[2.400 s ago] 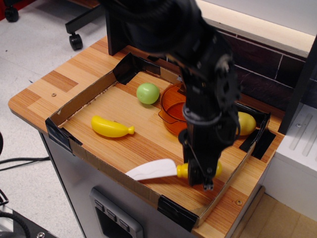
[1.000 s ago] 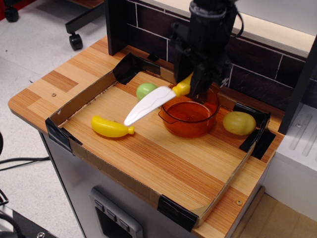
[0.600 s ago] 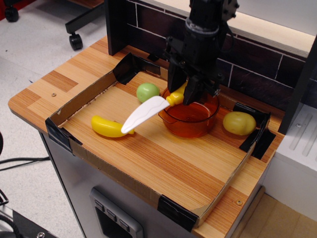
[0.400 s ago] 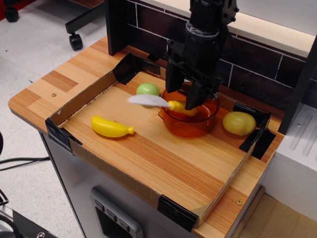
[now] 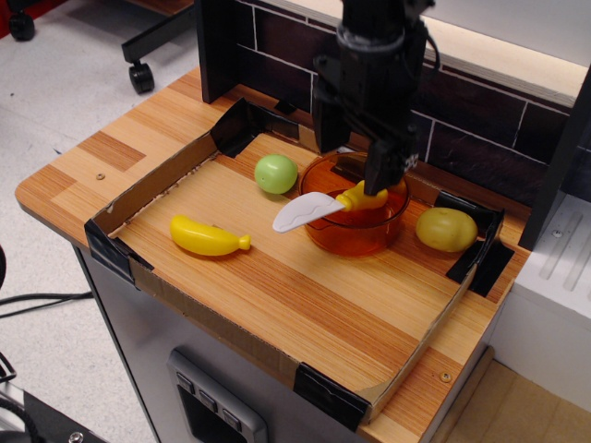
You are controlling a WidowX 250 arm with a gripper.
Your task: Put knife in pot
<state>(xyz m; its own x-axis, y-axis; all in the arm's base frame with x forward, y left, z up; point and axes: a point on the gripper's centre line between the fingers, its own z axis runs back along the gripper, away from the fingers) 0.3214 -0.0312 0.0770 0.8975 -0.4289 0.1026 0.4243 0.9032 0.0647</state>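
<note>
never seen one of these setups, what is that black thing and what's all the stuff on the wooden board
The black thing is a robot arm reaching down from above; its hand is the two-fingered end. The single picture is taken by a camera standing off to one side, looking down at a wooden table with a low cardboard-walled tray on it.

In the tray are toys: a yellow banana, a green ball, a yellowish round fruit and a see-through orange pot. A toy knife lies across the pot's rim, yellow handle inside, white blade sticking out toward the banana.

The hand hangs just above the pot with its fingers apart. Whether one finger touches the handle is hard to tell.
</note>
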